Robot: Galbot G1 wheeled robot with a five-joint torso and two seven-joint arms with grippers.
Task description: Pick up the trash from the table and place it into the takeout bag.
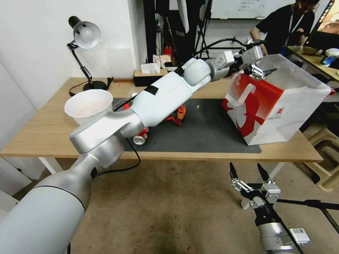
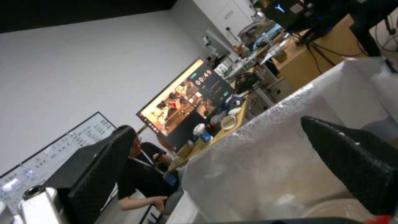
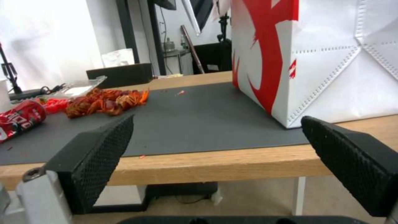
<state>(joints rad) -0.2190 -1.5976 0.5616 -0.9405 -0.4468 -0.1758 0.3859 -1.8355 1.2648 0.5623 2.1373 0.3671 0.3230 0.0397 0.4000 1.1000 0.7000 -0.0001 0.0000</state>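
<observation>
We judge ourselves at the drop-off step: our left gripper [image 1: 260,69] hangs over the open mouth of the takeout bag [image 1: 275,106], which stands at the right end of the table [image 1: 42,130], and its fingers are spread apart with nothing between them, so whatever went in is let go. Our right gripper [image 1: 249,175] waits off the near edge, a little above the tabletop, jaws wide and empty. Next we would need to bring the left arm away from the bag toward the leftovers on the mat [image 1: 208,130]: the crushed red soda can [image 1: 141,136] lies on its side near the mat's near-left corner, long axis slanting near-left to far-right, open end toward us; the red crayfish shells [image 1: 178,114] sit just beyond it
</observation>
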